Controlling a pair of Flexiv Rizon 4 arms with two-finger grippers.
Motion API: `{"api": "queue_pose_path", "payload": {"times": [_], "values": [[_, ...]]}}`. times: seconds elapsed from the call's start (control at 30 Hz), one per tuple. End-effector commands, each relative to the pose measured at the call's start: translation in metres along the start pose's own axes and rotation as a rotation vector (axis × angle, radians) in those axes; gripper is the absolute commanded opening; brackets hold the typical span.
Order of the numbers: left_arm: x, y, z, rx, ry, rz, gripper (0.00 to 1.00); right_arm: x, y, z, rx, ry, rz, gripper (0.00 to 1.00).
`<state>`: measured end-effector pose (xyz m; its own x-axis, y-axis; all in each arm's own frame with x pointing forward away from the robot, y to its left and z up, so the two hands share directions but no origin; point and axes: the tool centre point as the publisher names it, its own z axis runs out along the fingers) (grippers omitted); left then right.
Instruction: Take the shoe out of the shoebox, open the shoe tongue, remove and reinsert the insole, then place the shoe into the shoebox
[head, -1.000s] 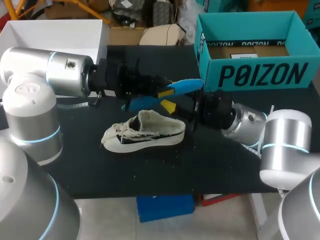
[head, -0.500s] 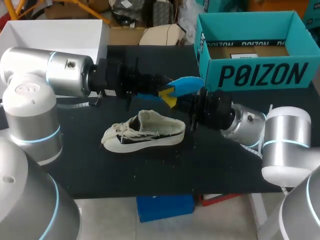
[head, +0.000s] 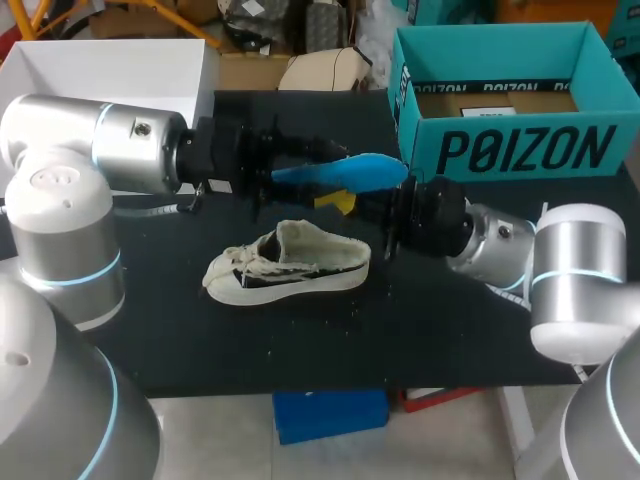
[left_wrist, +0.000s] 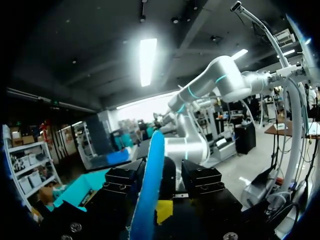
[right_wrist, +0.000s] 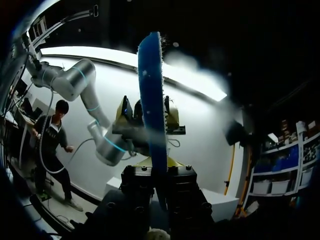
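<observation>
The blue insole (head: 345, 172) is out of the shoe and held in the air, lying roughly level between the two arms, which meet nose to nose over the middle of the table (head: 300, 340). The right gripper (head: 345, 200) comes in from the right, and one of its yellow tips shows just under the insole. In the right wrist view the insole (right_wrist: 151, 90) stands edge-on, rising straight out from between the right gripper (right_wrist: 159, 175). Its two black fingers are clamped on the insole from both sides with no gap showing.

The left gripper (head: 318, 165) reaches in from the opposite side, and the insole's other end runs in between its fingers. From the right wrist view its yellow fingertips (right_wrist: 172, 117) flank the insole, one on each side. In the left wrist view the insole (left_wrist: 150, 185) again shows edge-on, passing up the middle of the left gripper (left_wrist: 157, 200), with a patch of yellow just beside it. Whether the left fingers actually press on the insole I cannot tell.

The shoe (head: 290, 265), a white and black sneaker, rests on its sole on the table directly below both pairs of fingers. It is clear of them, with its laced toe pointing toward the left arm and its collar open upward. The teal shoebox (head: 500, 150) sits open on the table behind the right fingers, well apart from the shoe. Its teal wall also shows off to one side of the left fingers in the left wrist view (left_wrist: 75, 192).
</observation>
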<state>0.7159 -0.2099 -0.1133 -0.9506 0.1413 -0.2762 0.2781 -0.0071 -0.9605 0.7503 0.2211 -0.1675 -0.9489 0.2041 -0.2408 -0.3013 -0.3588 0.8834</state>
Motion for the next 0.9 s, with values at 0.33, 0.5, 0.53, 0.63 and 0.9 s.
{"api": "queue_pose_path", "payload": {"times": [0.33, 0.5, 0.53, 0.63, 0.9], "values": [[0.000, 0.001, 0.002, -0.001, -0.003, 0.001, 0.45, 0.000, 0.003, -0.005, 0.071, 0.026, 0.014, 0.00], [0.000, 0.001, 0.002, -0.001, -0.003, 0.001, 0.44, 0.001, 0.004, -0.009, 0.132, 0.063, 0.029, 0.00], [0.000, 0.001, 0.002, -0.001, -0.003, 0.001, 0.44, 0.001, 0.005, -0.011, 0.150, 0.074, 0.033, 0.00], [0.000, 0.001, 0.002, -0.001, -0.003, 0.001, 0.44, 0.001, 0.008, -0.015, 0.185, 0.094, 0.041, 0.00], [0.000, 0.001, 0.002, -0.001, -0.003, 0.001, 0.35, 0.003, 0.014, -0.023, 0.270, 0.145, 0.068, 0.00]]}}
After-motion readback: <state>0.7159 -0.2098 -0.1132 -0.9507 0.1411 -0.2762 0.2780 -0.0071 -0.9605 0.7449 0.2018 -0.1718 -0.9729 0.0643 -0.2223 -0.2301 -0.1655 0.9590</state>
